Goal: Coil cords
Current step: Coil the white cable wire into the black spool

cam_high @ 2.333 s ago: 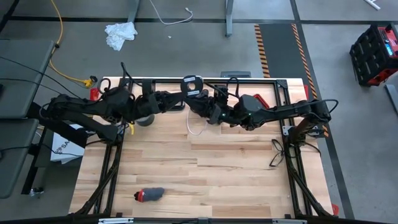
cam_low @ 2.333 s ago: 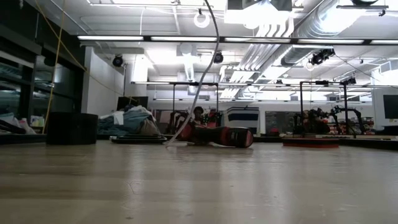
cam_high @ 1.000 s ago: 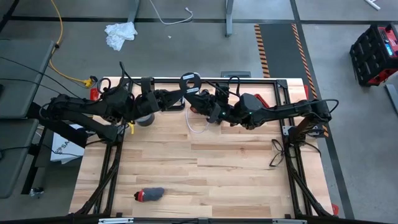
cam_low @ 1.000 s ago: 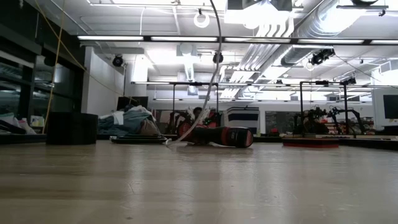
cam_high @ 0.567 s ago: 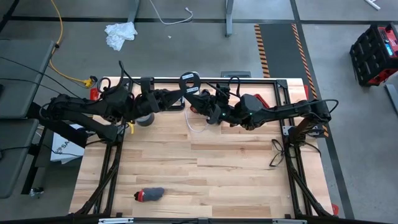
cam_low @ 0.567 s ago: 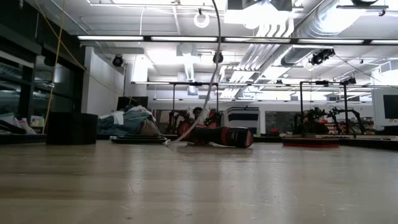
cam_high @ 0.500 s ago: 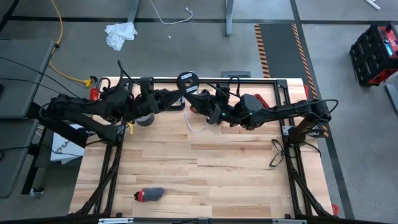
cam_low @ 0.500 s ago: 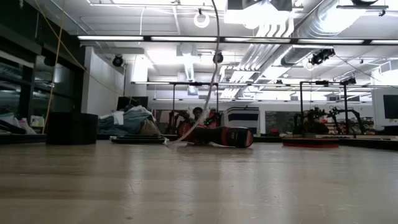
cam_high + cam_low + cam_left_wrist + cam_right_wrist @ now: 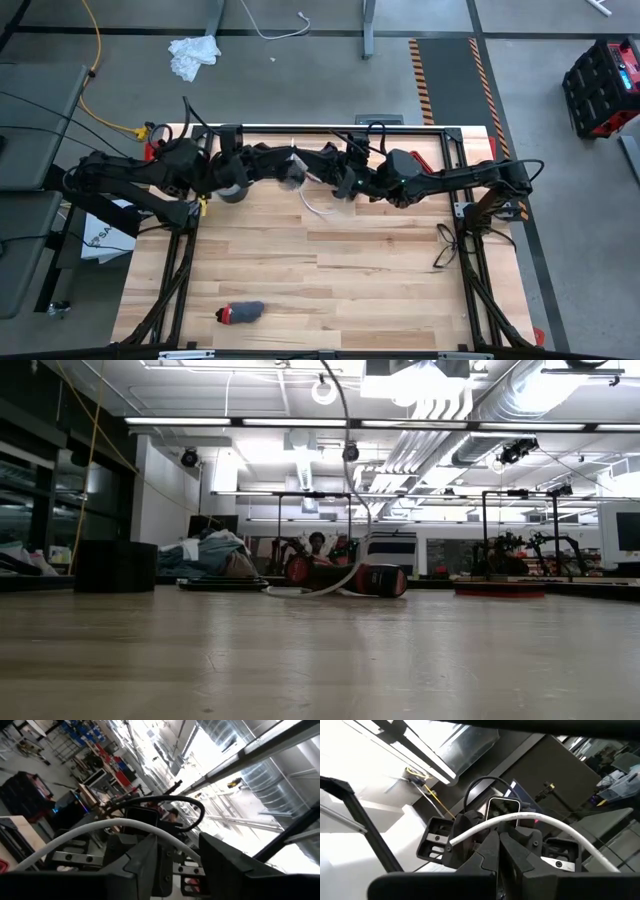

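Note:
The thin white cable (image 9: 315, 208) lies in a loose loop on the table's far middle and rises from there in an arc (image 9: 350, 460). My right gripper (image 9: 325, 172) hangs above the loop, shut (image 9: 499, 840) on nothing. My left gripper (image 9: 285, 165) faces it from the left and is open (image 9: 185, 845). The cable (image 9: 125, 822) curves over one of its fingers and down into the gap. A blurred grey round shape (image 9: 291, 172) between the two grippers may be the cable's disc. My right gripper is shut empty, and the white cable runs just past its fingertips, above the table. To either side the cable bends away in a slack arc, and its lower part rests on the table. My left gripper: I cannot tell whether its open fingers touch the cable.
A grey tape roll (image 9: 232, 190) stands under my left arm. A grey and red tool (image 9: 240, 313) lies near the table's front left. The black frame rail (image 9: 400, 128) runs along the far edge. Bare wood (image 9: 380, 270) spreads over the middle and right.
The disc, which stood at my left gripper above the table's far edge, has left that place and come down between the two grippers. The cable's arc has swung over, and more of its lower part now lies on the table.

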Controlling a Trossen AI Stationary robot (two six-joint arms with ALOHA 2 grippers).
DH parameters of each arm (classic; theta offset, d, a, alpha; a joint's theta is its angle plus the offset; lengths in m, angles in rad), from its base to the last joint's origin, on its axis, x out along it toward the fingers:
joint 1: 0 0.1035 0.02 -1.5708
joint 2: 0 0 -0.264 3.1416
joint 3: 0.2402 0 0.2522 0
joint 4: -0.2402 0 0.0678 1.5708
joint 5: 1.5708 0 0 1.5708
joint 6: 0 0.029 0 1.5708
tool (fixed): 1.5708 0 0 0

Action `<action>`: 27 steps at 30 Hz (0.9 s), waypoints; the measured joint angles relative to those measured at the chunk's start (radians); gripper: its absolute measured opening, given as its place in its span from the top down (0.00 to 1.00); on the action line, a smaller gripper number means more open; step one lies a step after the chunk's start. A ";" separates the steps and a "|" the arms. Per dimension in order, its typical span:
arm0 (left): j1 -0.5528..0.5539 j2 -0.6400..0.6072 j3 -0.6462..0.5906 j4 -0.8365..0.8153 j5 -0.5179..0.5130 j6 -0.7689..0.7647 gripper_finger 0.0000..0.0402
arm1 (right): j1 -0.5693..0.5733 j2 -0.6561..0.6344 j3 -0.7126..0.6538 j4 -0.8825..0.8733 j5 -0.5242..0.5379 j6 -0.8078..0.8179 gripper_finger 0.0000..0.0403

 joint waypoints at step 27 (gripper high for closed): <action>-0.018 -0.038 0.001 -0.225 0.099 0.048 0.62 | 0.002 -0.033 0.002 -0.237 -0.096 -0.003 1.00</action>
